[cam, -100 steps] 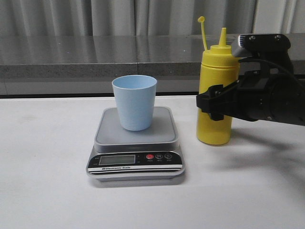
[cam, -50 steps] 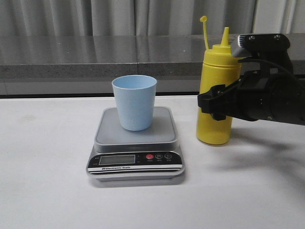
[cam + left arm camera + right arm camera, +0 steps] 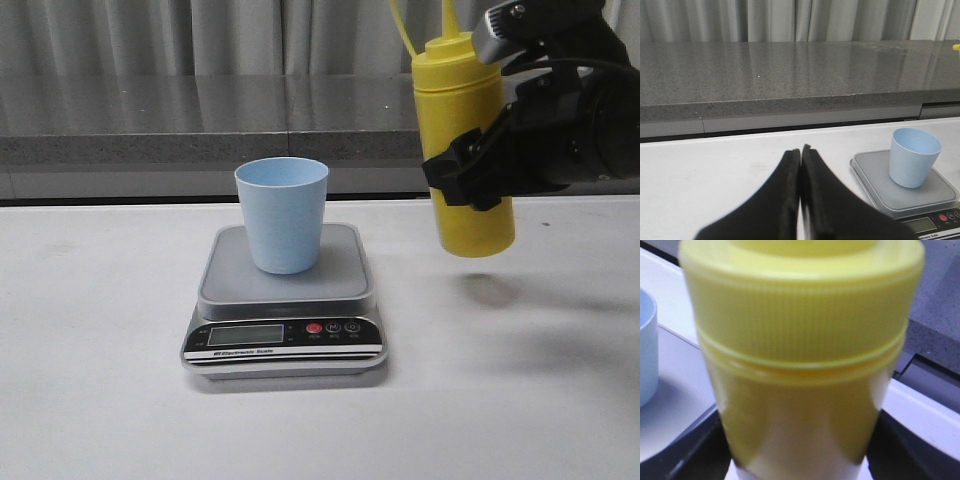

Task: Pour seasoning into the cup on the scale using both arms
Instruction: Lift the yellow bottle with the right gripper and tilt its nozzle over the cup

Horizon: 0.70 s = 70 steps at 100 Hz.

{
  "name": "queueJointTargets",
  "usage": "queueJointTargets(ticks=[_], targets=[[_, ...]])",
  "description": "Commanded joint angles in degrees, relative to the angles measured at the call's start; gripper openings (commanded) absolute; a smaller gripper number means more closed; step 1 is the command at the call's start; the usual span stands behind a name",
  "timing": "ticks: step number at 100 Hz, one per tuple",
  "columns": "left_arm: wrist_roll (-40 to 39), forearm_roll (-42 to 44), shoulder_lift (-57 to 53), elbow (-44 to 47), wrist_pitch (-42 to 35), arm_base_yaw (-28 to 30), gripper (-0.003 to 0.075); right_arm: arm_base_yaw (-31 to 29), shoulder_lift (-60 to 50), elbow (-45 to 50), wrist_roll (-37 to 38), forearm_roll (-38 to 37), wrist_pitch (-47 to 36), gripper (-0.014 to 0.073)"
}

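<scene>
Seasoning bottle [image 3: 462,150] hangs in the air, tilted slightly, clamped in our right gripper [image 3: 470,180], to the right of the cup [image 3: 282,214] standing on the scale [image 3: 285,300]. Our left gripper [image 3: 800,165] has its jaws pressed together, empty.

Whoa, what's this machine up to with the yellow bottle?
The robot's right tool grips a tall yellow plastic squeeze bottle and holds it in the air above the white table, tilted slightly. To its left, a small light blue plastic cup stands upright on a flat silver-grey digital kitchen scale, apparently waiting to be filled. Nothing is pouring yet. The left tool is shut, holding nothing, off to the cup's left.
</scene>
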Motion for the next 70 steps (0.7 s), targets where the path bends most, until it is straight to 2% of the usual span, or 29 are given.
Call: queueJointTargets(ticks=[1,32,70], targets=[[-0.18,-0.17,0.58,-1.55,-4.57,0.11,-0.0018,-0.3,-4.29,-3.65,-3.85,-0.39,3.24,0.0185],[-0.18,-0.17,0.58,-1.55,-4.57,0.11,-0.0018,0.6,-5.03,-17.5,-8.08,-6.51,30.31,0.0185],[-0.18,-0.17,0.58,-1.55,-4.57,0.11,-0.0018,5.69,-2.94,-26.14,-8.34,-23.69,43.12,0.0185]])
